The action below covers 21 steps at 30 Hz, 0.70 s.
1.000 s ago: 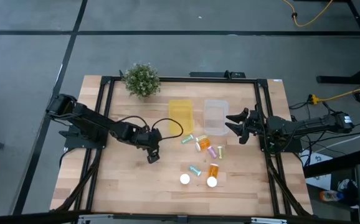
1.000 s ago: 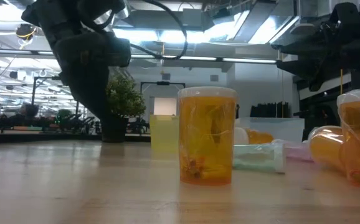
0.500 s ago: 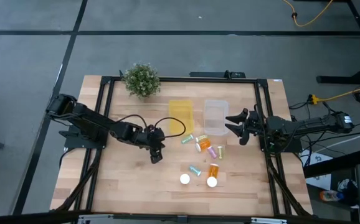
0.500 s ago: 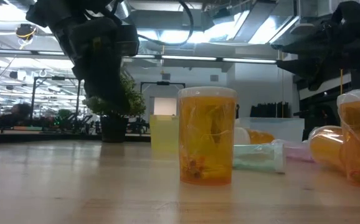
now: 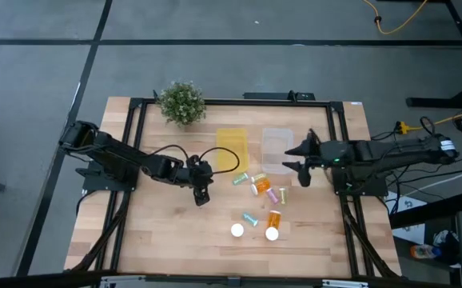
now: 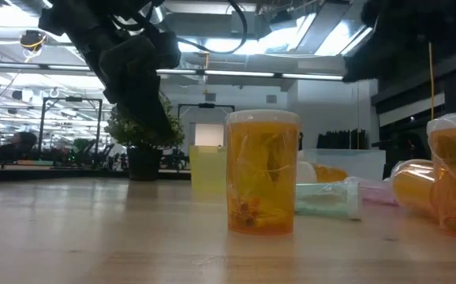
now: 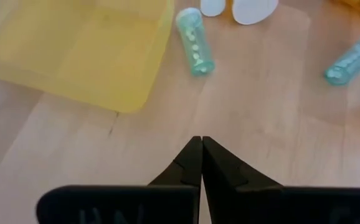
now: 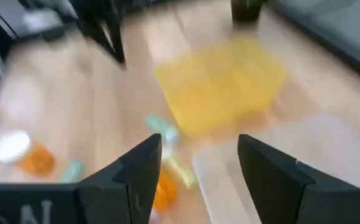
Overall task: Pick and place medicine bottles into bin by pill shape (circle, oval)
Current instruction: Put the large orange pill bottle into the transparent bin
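Orange and pastel bottles (image 5: 260,186) lying loose on the counter (image 5: 159,232) just in front of the yellow bin (image 5: 232,149) and clear bin (image 5: 274,150). Right pincer (image 5: 294,158) over the clear bin, gaping and empty; left pincer (image 5: 202,196) pinched tight on nothing (needs spreading first), best lowered squarely over one teal vial (image 7: 194,42). No readable labels or writing.

I find no legible text, label, brand, number or sign on anything before me. Pale marks on the body of my right claw (image 8: 195,180) are cut off and cannot be read.
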Motion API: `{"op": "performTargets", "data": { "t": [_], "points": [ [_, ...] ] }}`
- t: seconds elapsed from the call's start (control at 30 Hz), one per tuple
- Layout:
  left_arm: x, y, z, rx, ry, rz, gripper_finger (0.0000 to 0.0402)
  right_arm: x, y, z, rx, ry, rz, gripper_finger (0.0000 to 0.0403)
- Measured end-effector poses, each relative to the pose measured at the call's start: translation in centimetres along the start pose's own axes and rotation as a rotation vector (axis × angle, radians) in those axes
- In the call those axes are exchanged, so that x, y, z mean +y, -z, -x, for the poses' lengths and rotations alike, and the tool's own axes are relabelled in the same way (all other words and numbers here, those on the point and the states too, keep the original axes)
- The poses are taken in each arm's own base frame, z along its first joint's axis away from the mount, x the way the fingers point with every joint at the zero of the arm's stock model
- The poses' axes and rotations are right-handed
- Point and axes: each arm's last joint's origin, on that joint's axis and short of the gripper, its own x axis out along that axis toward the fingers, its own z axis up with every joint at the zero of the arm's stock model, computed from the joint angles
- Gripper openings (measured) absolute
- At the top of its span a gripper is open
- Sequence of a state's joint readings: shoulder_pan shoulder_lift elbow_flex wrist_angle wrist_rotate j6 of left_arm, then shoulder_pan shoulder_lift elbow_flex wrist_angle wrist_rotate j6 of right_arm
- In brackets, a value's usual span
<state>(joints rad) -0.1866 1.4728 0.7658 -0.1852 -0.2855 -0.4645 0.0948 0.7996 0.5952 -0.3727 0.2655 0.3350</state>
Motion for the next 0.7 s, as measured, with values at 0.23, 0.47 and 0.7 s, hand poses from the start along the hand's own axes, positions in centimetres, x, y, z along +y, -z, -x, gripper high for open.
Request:
{"op": "performTargets", "data": {
  "t": [0.23,0.47,0.7],
  "points": [
    [0.5,-0.3,-0.1,-0.022,-0.052,0.011,0.0004,1.6,-0.3,-3.9,0.217,-0.064,0.069,0.0213],
    [0.6,-0.3,-0.1,-0.029,-0.077,0.007,0.0004,2.8,1.2,-7.8,0.338,-0.210,0.190,0.0213],
    [0.6,-0.2,-0.1,-0.028,-0.077,0.006,0.0004,3.1,2.0,-9.8,0.367,-0.224,0.198,0.0213]
  ]
}}
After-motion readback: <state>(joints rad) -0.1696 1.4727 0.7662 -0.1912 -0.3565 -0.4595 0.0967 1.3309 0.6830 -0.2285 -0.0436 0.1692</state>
